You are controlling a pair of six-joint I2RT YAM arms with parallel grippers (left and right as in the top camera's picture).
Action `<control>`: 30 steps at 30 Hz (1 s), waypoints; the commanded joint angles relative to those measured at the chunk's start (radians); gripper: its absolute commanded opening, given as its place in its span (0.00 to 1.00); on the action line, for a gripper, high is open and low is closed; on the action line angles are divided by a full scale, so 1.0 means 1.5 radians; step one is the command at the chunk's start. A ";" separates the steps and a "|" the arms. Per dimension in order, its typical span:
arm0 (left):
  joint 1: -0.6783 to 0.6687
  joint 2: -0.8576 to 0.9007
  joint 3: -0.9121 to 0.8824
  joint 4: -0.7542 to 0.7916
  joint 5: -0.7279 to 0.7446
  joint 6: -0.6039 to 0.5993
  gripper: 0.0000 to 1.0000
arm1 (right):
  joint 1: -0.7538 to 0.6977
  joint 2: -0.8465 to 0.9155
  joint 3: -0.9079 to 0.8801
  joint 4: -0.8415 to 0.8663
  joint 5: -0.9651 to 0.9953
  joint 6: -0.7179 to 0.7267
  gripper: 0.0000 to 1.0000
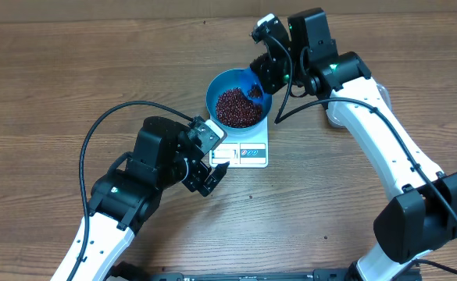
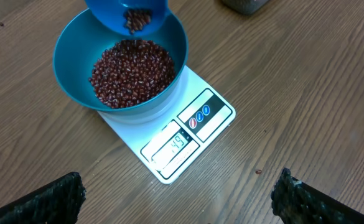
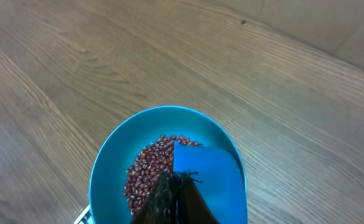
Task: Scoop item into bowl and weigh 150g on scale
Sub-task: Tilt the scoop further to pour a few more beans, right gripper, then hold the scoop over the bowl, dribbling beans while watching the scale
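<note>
Wood-grain brown table fills the overhead view, and we see two white and black robot arms reaching over it. The right arm stretches in from the right side towards the top centre. The left arm bends in from the lower left.

Near the middle lies the flat white scale, its display lit, though we cannot read the digits with confidence. The round, deep blue bowl stands on the scale's far half.

The left gripper hangs just beside the scale's near left corner, jaws spread wide and holding nothing.

The right gripper is above the bowl's far right rim, its dark fingers pinched tight on a small blue scoop. The scoop is tipped over the bowl.

Dark red-brown beans lie heaped in the bowl's bottom. A few more beans sit inside the scoop.
</note>
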 commanded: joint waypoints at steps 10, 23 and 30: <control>0.003 -0.008 -0.004 -0.001 0.010 0.005 0.99 | 0.002 -0.004 0.021 0.005 -0.013 0.002 0.04; 0.003 -0.008 -0.004 -0.002 0.010 0.005 1.00 | 0.002 -0.004 0.021 0.018 -0.013 0.000 0.04; 0.003 -0.008 -0.004 -0.002 0.010 0.005 0.99 | 0.002 -0.004 0.021 -0.001 -0.013 0.002 0.04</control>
